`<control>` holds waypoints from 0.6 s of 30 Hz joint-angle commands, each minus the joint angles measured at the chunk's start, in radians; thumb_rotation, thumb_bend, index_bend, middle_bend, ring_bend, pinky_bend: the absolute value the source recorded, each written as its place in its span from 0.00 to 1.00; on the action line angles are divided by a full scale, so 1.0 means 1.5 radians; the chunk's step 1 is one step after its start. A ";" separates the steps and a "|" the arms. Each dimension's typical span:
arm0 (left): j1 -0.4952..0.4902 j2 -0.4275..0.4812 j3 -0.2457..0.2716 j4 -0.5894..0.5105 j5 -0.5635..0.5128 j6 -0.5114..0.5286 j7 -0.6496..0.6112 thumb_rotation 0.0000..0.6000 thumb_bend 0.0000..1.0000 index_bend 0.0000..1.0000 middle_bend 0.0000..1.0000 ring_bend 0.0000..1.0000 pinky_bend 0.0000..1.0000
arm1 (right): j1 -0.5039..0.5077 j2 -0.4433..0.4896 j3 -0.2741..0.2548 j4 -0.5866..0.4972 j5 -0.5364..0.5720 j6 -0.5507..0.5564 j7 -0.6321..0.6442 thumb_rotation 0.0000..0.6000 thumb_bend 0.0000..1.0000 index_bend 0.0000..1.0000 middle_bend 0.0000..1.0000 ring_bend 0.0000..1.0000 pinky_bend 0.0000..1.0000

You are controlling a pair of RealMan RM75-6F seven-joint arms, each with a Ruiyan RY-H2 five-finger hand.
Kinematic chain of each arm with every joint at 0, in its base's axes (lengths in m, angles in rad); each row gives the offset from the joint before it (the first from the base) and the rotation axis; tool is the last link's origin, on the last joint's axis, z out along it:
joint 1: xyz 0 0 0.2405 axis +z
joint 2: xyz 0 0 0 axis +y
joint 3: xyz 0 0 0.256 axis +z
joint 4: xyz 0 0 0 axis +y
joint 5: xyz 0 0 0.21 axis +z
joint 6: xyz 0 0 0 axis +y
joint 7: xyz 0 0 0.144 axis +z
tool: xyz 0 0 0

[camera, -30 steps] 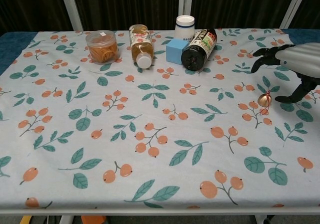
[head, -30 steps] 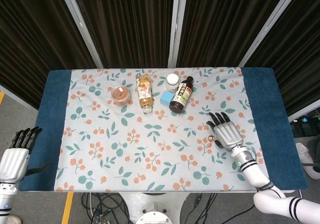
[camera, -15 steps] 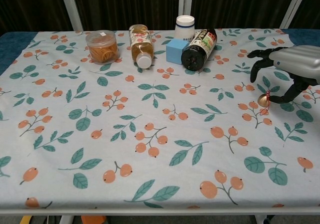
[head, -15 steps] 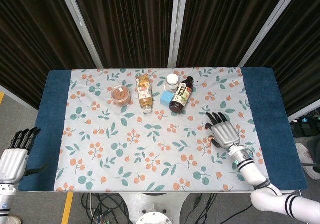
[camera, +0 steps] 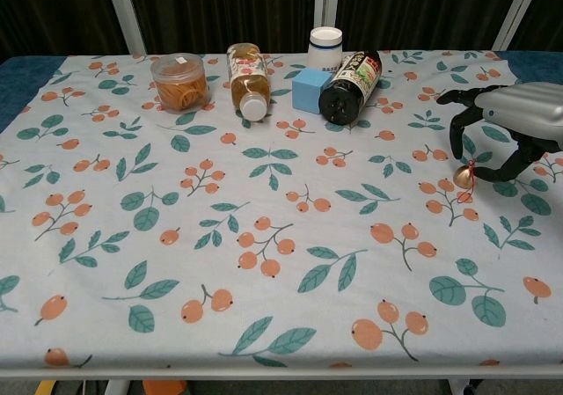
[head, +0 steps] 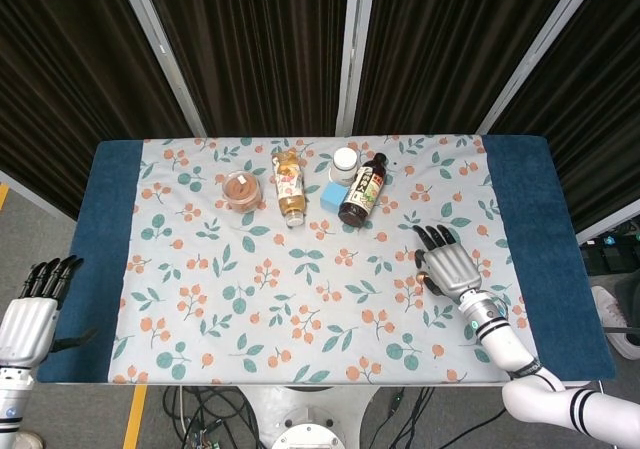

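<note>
**Right hand closing over the small bell**

Since the earlier frame, the right hand's fingers have been curling down around the bell.

Head view: the right hand (head: 449,267) is covering the bell, right of centre on the cloth; the left hand (head: 32,309) is hanging off-table, fingers together.

Chest view: the bell (camera: 463,178) is sitting upright, its red string hanging down onto the cloth near the curved, spread fingers (camera: 461,131); actual contact is unclear.

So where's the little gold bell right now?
The little gold bell sits on the flowery tablecloth at the right side of the chest view, just under the fingers of the right hand, well right of the dark bottle.
</note>
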State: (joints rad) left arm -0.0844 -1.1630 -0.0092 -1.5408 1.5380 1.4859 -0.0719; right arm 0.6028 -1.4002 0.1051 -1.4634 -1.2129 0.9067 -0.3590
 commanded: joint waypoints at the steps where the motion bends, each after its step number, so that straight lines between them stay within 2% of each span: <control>1: 0.000 0.000 0.000 0.000 0.000 0.000 0.000 1.00 0.00 0.06 0.05 0.00 0.04 | 0.000 0.000 -0.001 0.000 0.000 0.002 0.001 1.00 0.27 0.49 0.01 0.00 0.00; 18: 0.000 -0.001 0.002 0.001 0.000 -0.003 -0.001 1.00 0.00 0.06 0.05 0.00 0.04 | 0.008 -0.003 -0.007 0.005 0.012 -0.001 -0.001 1.00 0.29 0.53 0.05 0.00 0.00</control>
State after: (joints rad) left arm -0.0843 -1.1640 -0.0068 -1.5397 1.5376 1.4815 -0.0737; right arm 0.6146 -1.4039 0.0940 -1.4566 -1.1946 0.9057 -0.3613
